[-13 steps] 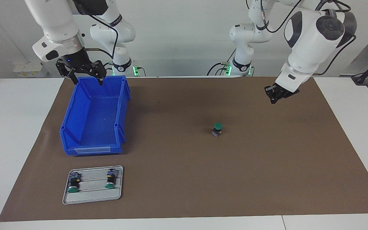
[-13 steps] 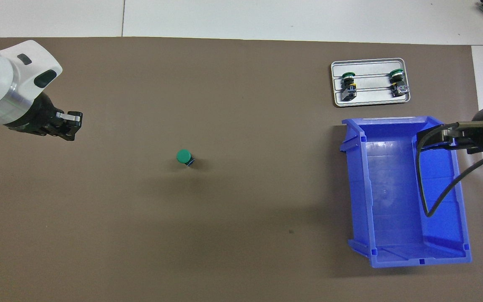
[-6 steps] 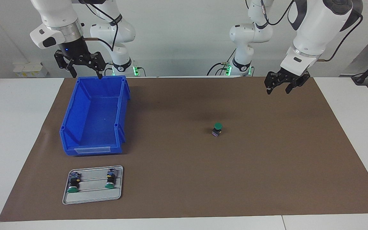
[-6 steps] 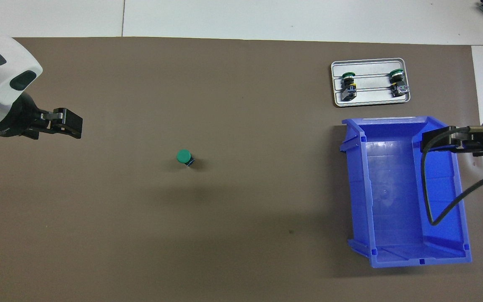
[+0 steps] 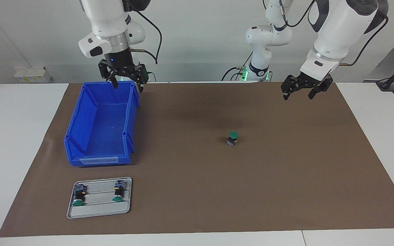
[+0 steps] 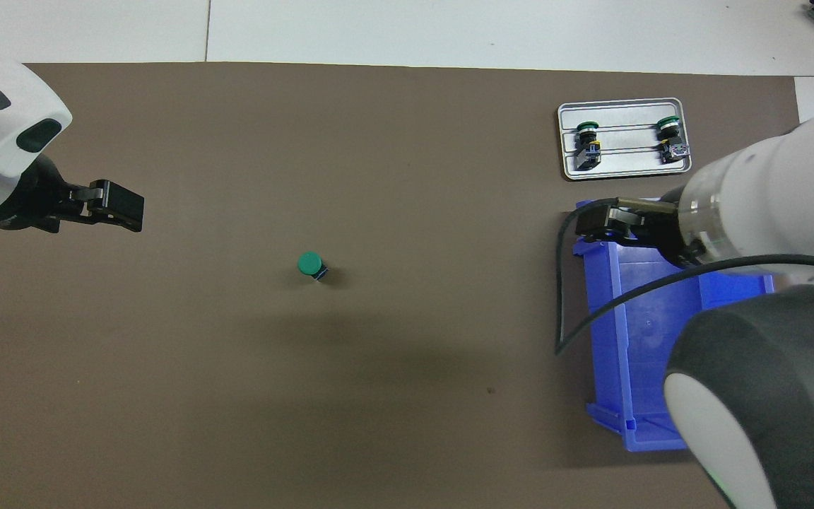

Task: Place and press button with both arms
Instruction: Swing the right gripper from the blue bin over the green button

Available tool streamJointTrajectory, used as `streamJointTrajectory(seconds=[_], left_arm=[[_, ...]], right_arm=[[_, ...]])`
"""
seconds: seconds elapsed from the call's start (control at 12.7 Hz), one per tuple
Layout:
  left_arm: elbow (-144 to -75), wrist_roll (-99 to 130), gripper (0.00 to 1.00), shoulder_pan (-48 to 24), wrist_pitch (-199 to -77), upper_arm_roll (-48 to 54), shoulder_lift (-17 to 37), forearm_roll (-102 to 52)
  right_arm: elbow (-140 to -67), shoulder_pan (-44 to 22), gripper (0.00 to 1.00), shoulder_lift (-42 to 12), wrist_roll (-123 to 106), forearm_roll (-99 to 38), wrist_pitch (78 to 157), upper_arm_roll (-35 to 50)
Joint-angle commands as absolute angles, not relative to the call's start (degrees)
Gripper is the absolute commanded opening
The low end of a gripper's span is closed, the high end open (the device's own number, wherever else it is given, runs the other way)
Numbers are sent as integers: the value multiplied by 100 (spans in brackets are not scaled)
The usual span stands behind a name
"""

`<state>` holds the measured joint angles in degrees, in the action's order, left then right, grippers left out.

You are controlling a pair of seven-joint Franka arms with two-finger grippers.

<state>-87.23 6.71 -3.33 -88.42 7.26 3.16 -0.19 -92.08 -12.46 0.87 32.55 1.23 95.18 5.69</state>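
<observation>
Here the button (image 5: 232, 138), a round green cap on a black cylinder, stands upright on the matte brown mat (image 5: 286, 177) mid-tabletop. Left end effector (image 5: 302, 89) hangs released over bare mat; right end effector (image 5: 124, 76) hangs released over the glossy blue plastic bin (image 5: 101, 126).

We are seeing the green-capped button (image 5: 232, 138) standing upright on the brown surface (image 5: 286, 177), alone, with both white arms raised well apart from it.
</observation>
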Motion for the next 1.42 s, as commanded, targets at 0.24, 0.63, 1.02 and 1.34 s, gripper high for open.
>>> streamJointTrajectory(seconds=[0.24,0.63,1.02,1.34], left_arm=[[-9176,431,100,-290,-8815,668,-35,-88],[-9176,439,100,-237,-8815,668,-35,-88],[-9176,431,100,-237,-8815,668,-35,-88],[-9176,439,100,-237,-8815,668,-35,-88]], right_arm=[[-9123,-2152,98,-482,4849,351,9992,571],[-7921,-3057,98,-1922,6440,606,10028,563],[-7629,-3725,98,-2820,7390,913,10520,571],[-7532,-4052,98,-3558,7875,1055,11248,527]])
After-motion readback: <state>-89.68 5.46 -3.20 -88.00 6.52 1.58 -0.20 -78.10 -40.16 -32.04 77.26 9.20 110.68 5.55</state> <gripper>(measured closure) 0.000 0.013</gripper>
